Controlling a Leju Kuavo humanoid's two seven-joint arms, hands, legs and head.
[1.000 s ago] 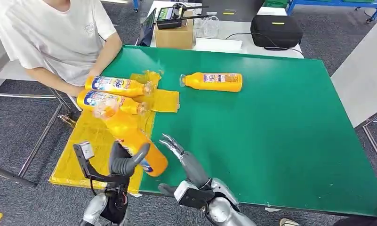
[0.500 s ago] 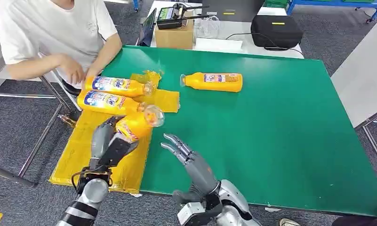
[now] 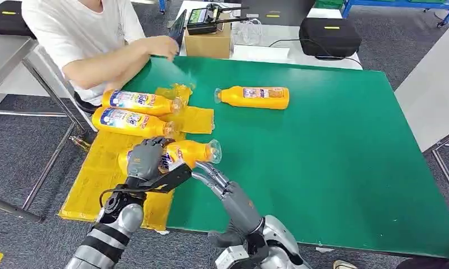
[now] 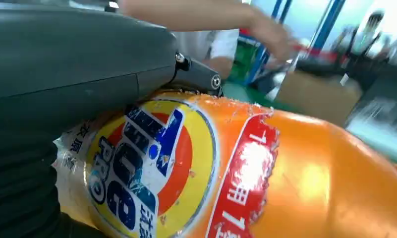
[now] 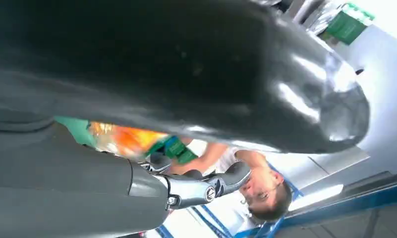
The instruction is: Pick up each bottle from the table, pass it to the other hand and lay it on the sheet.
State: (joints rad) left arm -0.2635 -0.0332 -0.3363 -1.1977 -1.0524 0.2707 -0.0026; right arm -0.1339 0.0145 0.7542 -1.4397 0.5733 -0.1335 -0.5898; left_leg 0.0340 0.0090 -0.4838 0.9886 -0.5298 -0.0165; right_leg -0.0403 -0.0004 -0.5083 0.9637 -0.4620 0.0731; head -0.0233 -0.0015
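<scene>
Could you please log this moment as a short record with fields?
left hand: grips an orange bottle, lying sideways at the sheet's edge
right hand: empty, fingers spread, beside and above the bottle's neck
yellow sheet: two bottles lie on it side by side
green table: one bottle still lies there
person: seated at the far left corner, arm reaching out

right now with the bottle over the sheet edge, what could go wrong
The held bottle lies half over the yellow sheet edge, cap end above green table; released here, it may roll off the sheet. The right robot hand sits open just beside it and could nudge it. The left robot hand might bump the nearer laid bottle.
</scene>
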